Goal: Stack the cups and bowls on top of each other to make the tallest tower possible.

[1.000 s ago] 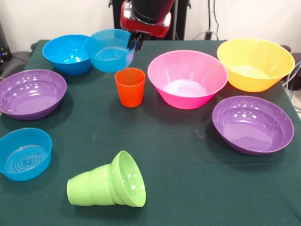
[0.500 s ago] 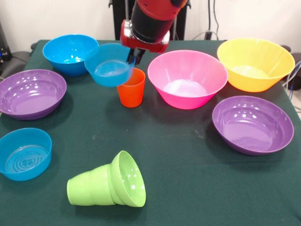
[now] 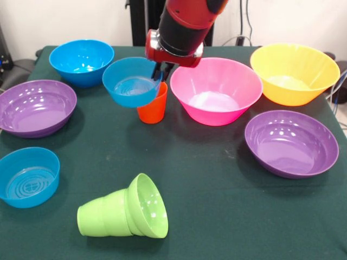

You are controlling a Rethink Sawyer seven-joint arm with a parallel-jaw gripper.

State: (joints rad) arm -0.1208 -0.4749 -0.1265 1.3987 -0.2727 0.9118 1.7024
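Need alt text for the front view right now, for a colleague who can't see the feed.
The gripper holds a blue bowl by its rim, in front of the upright orange cup on a green table. Around them sit two more blue bowls, two purple bowls, a pink bowl and a yellow bowl. Near the front, a green cup lies on its side with a small green bowl at its mouth.

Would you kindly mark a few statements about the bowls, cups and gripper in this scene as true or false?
1. The gripper holds a blue bowl by its rim. True.
2. The orange cup lies on its side. False: it stands upright.
3. The green cup lies on its side with a small green bowl at its mouth. True.
4. The pink bowl is stacked inside the yellow bowl. False: they sit apart on the table.
5. Two purple bowls are on the table. True.
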